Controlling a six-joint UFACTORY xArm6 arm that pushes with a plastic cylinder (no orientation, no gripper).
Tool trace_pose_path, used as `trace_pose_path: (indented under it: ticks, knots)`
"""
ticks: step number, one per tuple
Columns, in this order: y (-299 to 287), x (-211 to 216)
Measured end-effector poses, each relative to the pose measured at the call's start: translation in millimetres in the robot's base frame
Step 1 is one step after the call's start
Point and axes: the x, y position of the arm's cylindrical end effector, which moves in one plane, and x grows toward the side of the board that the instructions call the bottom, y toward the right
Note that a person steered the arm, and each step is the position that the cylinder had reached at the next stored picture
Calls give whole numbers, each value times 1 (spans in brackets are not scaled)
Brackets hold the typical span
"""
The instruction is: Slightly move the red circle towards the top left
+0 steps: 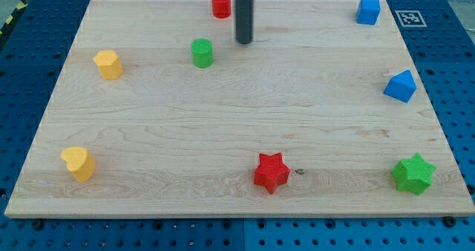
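Note:
The red circle (220, 4) stands near the view's top edge of the wooden board (245, 110), a little left of centre. My tip (243, 41) rests on the board just to the right of and below the red circle, apart from it. The green circle (202, 53) sits to the left of my tip, a short gap away.
A yellow block (108, 64) lies at upper left and a yellow heart (79, 163) at lower left. A red star (271, 172) is at bottom centre, a green star (413, 174) at bottom right. A blue cube (368, 11) and a blue block (400, 86) are at right.

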Motion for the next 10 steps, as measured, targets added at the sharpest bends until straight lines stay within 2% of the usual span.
trace_pose_path:
  ticks: [1, 2, 3, 6, 8, 10]
  knots:
    - [38, -42]
    - [34, -84]
    - [3, -96]
    - [-88, -98]
    - [-57, -98]
    - [-59, -84]
